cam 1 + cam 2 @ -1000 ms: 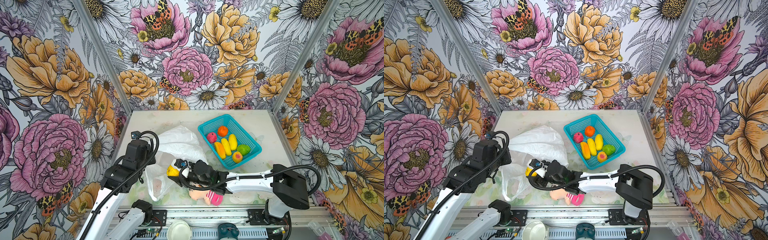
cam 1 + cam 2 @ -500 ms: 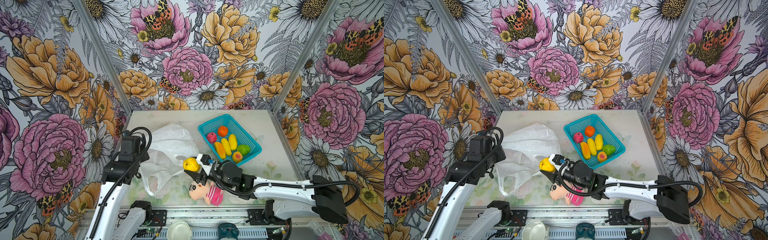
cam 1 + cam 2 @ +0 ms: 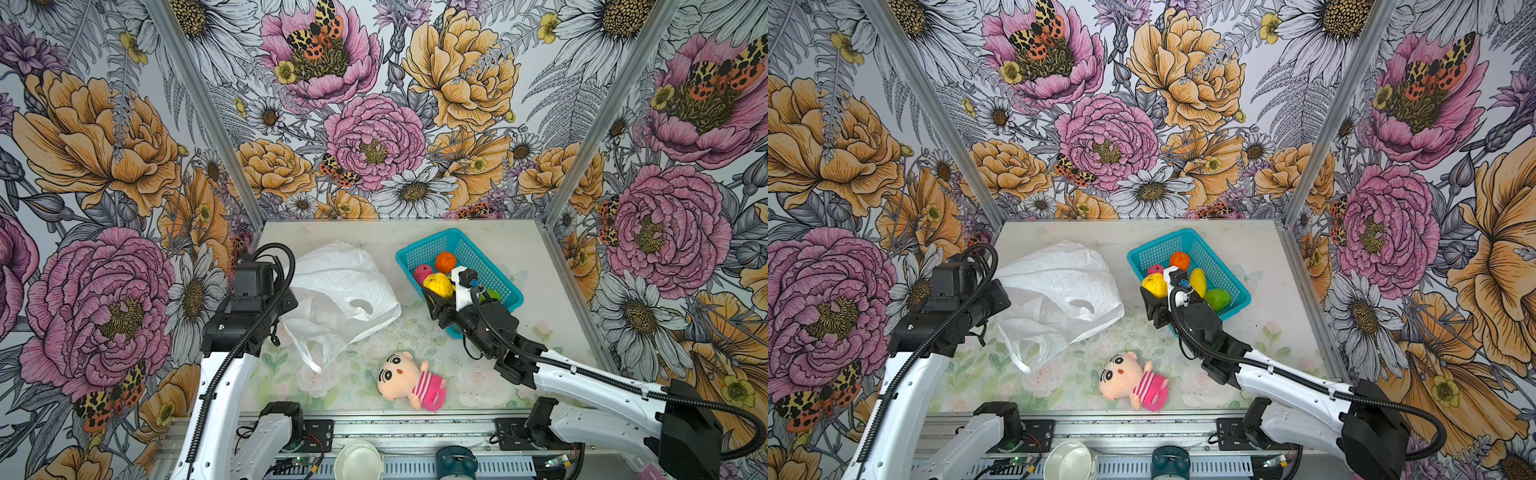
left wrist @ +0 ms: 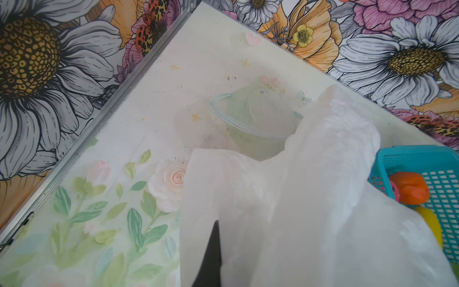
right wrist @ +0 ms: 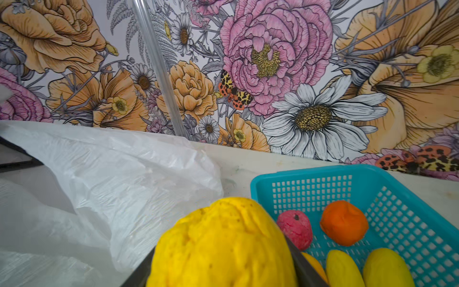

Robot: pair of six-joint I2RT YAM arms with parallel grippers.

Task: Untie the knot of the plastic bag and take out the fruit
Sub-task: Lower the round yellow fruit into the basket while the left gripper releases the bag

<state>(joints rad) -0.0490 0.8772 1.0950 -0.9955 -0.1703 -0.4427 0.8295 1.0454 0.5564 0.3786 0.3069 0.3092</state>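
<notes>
The right gripper (image 3: 1155,291), clamped on a yellow fruit (image 5: 223,243), hangs high and still short of the teal basket (image 3: 428,245), so letting go here could land it on the table, while the left gripper (image 4: 214,246) pinches the limp plastic bag (image 3: 345,282) well clear, nothing blocking the drop.

Bright, even light, faint shadows; the plastic bag (image 4: 285,198) blurs near the left wrist lens.

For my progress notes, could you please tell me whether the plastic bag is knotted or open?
Open: the plastic bag lies slack and crumpled, with nothing bunched or tied, in both top views.
</notes>
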